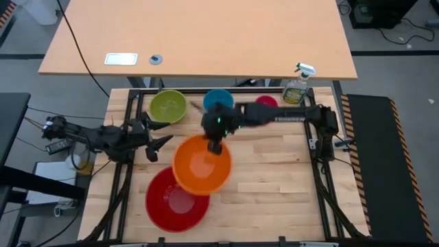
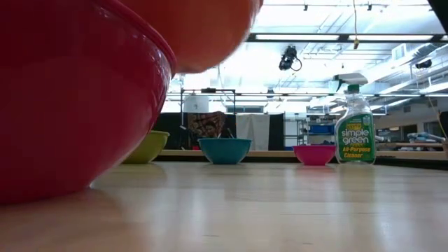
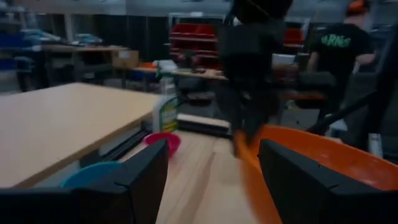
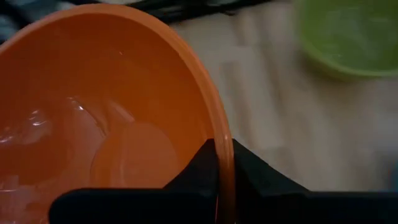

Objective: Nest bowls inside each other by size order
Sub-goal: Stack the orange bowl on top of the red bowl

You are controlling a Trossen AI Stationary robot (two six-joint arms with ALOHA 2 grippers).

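My right gripper (image 1: 217, 145) is shut on the orange bowl (image 1: 202, 165), which hangs above the table, partly over the red bowl (image 1: 175, 200) near the front. The red bowl rests on its base on the table. The lime green bowl (image 1: 168, 106), blue bowl (image 1: 218, 99) and magenta pink bowl (image 1: 266, 102) stand on their bases along the far edge. My left gripper (image 1: 159, 140) is open and empty at the left, near the green bowl; the left wrist view (image 3: 211, 180) shows its fingers apart. My right gripper pinches the orange bowl's rim (image 4: 224, 163) at its far side, one finger inside the bowl and one outside. The fingers come from above, pointing down. The bowl hangs lifted clear of the table, its bottom showing high in the low view (image 2: 203, 35).
A spray bottle of cleaner (image 1: 297, 86) stands at the far right by the pink bowl. A tan table (image 1: 206, 34) lies beyond the far edge. A person (image 3: 342, 50) stands in the room behind. Bare wood lies at the table's right half (image 1: 274, 178).
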